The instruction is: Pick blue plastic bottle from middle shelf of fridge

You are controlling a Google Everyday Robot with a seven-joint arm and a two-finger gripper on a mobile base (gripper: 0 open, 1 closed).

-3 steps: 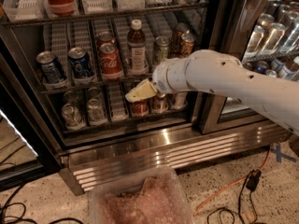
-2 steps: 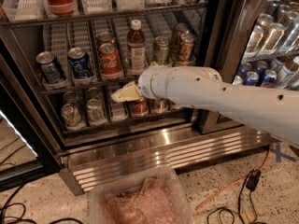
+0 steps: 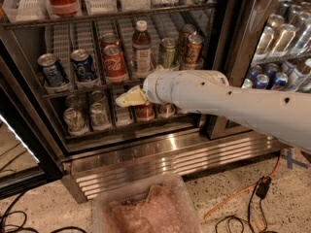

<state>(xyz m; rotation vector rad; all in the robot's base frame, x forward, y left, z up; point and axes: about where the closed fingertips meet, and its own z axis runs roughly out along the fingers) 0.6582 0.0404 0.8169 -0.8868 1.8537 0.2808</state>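
While the arm [image 3: 218, 98] spanned the front of the fridge [image 3: 146, 160], its pincer [image 3: 130, 97] hung before the lower cans [image 3: 99, 115], just under the front edge of the middle shelf [image 3: 97, 85]. Pincer apart or together: could not tell. Bottle [image 3: 141, 47] stood upright on the middle shelf between a cola can [image 3: 114, 63] and a green can [image 3: 168, 52], up and right of the pincer, not touching it.

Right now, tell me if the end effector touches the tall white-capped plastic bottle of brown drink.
No, the end effector sits below the tall white-capped plastic bottle, apart from it.
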